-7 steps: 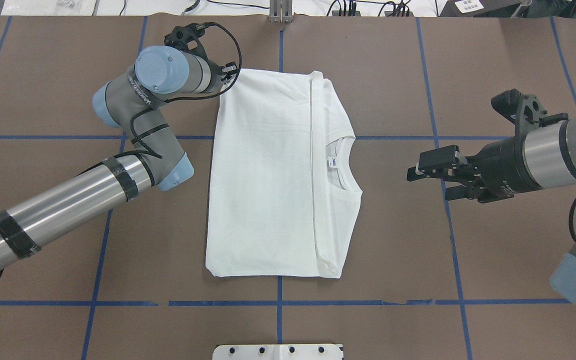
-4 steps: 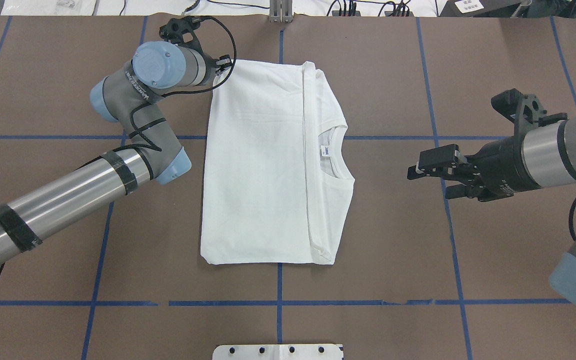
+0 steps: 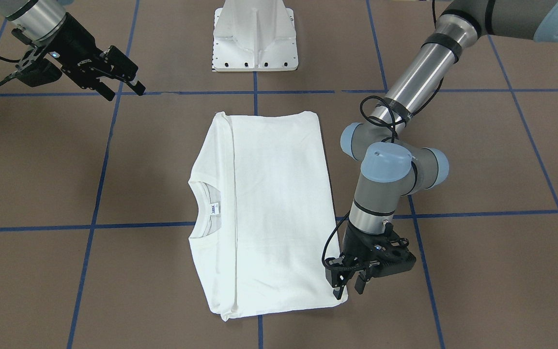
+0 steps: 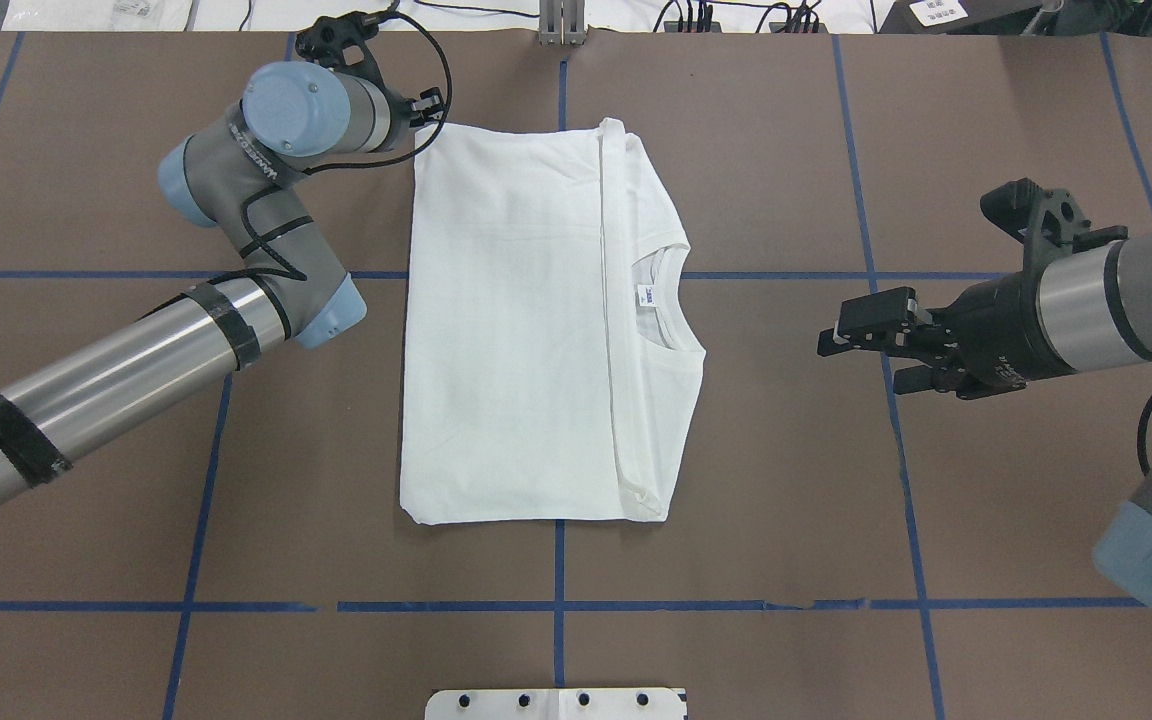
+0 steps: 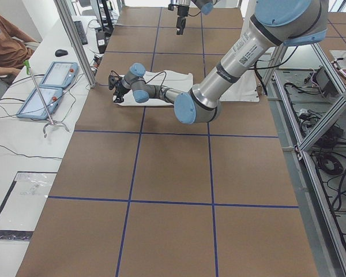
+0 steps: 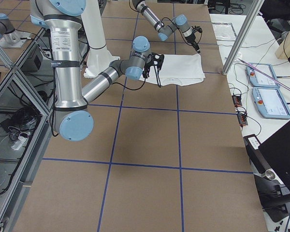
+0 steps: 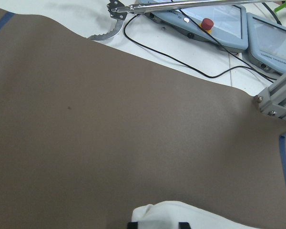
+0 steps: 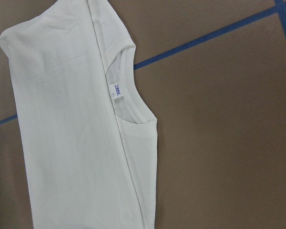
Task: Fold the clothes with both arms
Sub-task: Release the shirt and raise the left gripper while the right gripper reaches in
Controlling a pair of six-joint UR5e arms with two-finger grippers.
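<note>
On the bench lies one folded shirt, its 11 o'clock corner just released by the left tool; the right tool, at 3 o'clock, gapes empty.

Bright, even overhead light (soft shadows); wrist views perhaps slightly soft.

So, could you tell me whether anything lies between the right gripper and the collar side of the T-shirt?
Nothing visible does: only bare brown table separates the right gripper from the T-shirt.
</note>
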